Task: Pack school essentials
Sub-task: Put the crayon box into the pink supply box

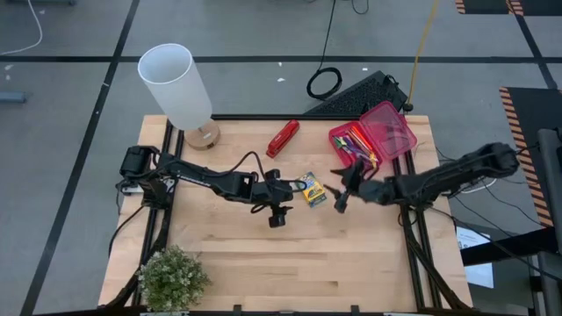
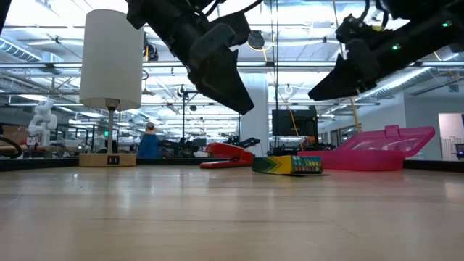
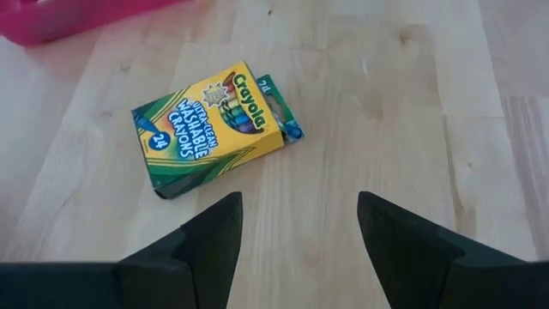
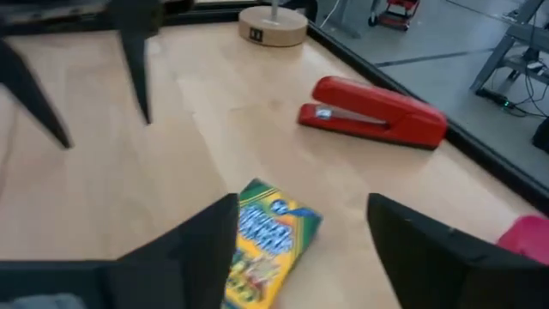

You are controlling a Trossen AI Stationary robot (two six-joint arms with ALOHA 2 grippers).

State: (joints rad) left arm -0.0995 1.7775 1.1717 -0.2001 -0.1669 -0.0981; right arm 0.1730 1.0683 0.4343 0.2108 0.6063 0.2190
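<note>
Crayon box (image 1: 311, 189) lies flat, long axis diagonal.

A large open robotics lab or industrial workspace is shown. A wooden table (image 1: 290, 254) on a dark metal frame is set on a grey concrete floor (image 1: 70, 132) marked with dark lines, with hazard striping (image 1: 518, 132) at three o'clock. Beyond the table, ceiling light strips (image 2: 43, 43), monitors (image 2: 293, 122) and a white humanoid robot (image 2: 42, 119) are seen.

Grey taped floor (image 1: 70, 132) around a wooden table (image 1: 351, 254); bright ceiling lights (image 2: 43, 32).
</note>
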